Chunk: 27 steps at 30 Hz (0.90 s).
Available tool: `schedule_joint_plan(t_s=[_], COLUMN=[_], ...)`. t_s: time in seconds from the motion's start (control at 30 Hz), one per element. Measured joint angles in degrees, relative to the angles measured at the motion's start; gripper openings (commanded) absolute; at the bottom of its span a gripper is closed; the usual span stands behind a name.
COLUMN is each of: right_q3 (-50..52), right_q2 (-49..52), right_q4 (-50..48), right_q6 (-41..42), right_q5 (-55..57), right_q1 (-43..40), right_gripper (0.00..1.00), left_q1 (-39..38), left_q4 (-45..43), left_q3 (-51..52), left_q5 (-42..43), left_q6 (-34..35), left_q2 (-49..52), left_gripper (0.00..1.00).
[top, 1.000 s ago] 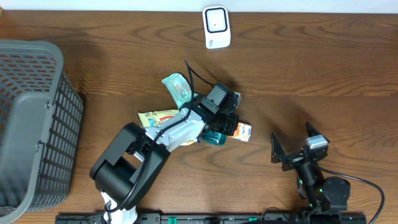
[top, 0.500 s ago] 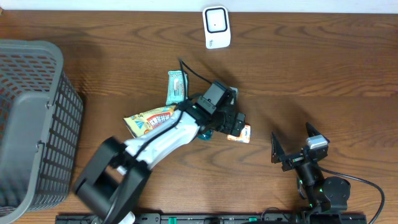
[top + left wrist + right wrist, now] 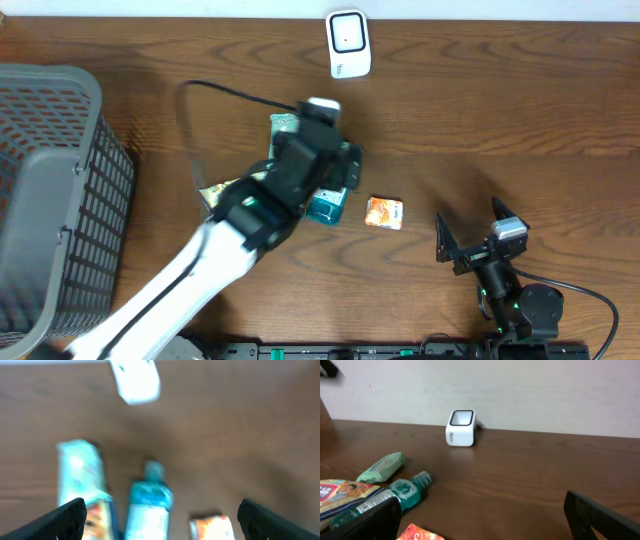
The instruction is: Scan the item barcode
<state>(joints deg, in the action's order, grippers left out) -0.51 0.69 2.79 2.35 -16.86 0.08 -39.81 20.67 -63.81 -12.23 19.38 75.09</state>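
The white barcode scanner (image 3: pixel 349 43) stands at the table's far edge, also seen in the blurred left wrist view (image 3: pixel 135 380) and the right wrist view (image 3: pixel 461 427). Mid-table lie a small orange packet (image 3: pixel 384 212), a teal bottle (image 3: pixel 325 208) and a green packet (image 3: pixel 284 124). My left gripper (image 3: pixel 338 165) hovers above them, open and empty, its fingers wide either side of the teal bottle (image 3: pixel 150 505). My right gripper (image 3: pixel 478 240) rests open near the front right, holding nothing (image 3: pixel 482 520).
A grey mesh basket (image 3: pixel 50 190) stands at the left edge. A yellow snack bag (image 3: pixel 214 190) lies partly under the left arm. Bare wood stretches between the scanner and the items, and to the right.
My left gripper has opened and risen, pulling back to the upper left away from the orange packet, which now lies alone on the table. The right arm has not moved.
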Motion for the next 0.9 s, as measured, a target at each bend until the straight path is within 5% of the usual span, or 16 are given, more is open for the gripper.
schedule_joint_plan(t_s=[0.33, 0.63, 0.9], right_q3=[0.0, 0.0, 0.0], right_q2=[0.0, 0.0, 0.0], right_q4=[0.0, 0.0, 0.0], right_q6=[0.02, 0.0, 0.02], right_q5=[0.0, 0.0, 0.0], right_q1=[0.0, 0.0, 0.0], right_gripper=[0.99, 0.99, 0.99], left_q1=[13.33, 27.5, 28.57], left_q4=[-5.38, -25.4, -21.14], left_q3=[0.0, 0.07, 0.22], left_q5=[-13.99, -16.28, -16.46], left_q6=[-5.99, -4.04, -20.94], left_q2=[-16.39, -20.06, -20.06], left_gripper=[0.97, 0.97, 0.97])
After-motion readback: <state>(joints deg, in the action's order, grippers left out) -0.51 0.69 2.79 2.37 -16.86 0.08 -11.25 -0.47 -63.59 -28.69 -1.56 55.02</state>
